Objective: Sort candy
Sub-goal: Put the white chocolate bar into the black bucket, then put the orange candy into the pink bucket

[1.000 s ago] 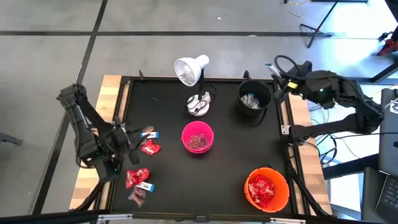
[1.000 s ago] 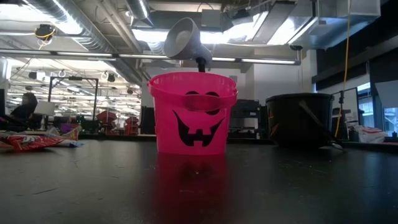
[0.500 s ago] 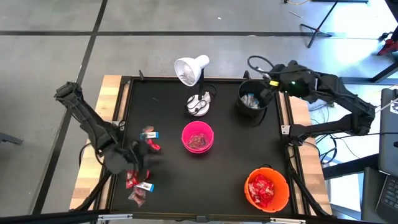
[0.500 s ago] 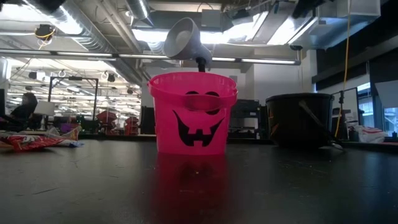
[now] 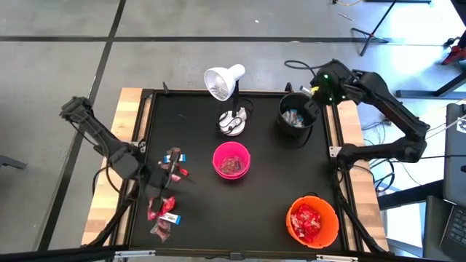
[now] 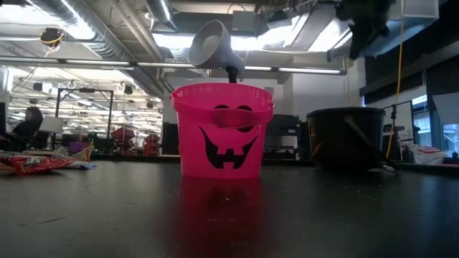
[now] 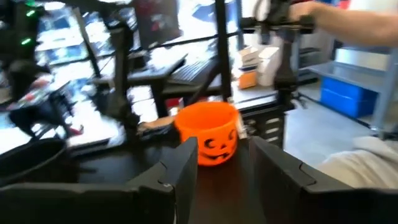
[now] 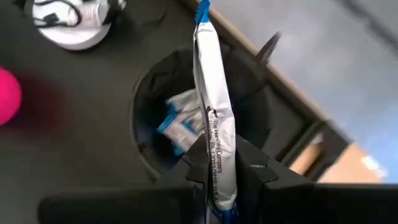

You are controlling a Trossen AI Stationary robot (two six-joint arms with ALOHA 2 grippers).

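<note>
Black tabletop, right pincer (image 8: 222, 171) pinching white-and-blue bar (image 8: 214, 124) above black bucket (image 8: 155, 81)

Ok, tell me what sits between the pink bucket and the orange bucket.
Nothing: the high view shows only bare black tabletop between the pink bucket and the orange bucket.

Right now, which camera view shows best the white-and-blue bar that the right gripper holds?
The right wrist view: the white-and-blue bar fills it, pinched by the right gripper above the black bucket. The high view shows only the gripper over the bucket; the low and left wrist views show no bar.
</note>
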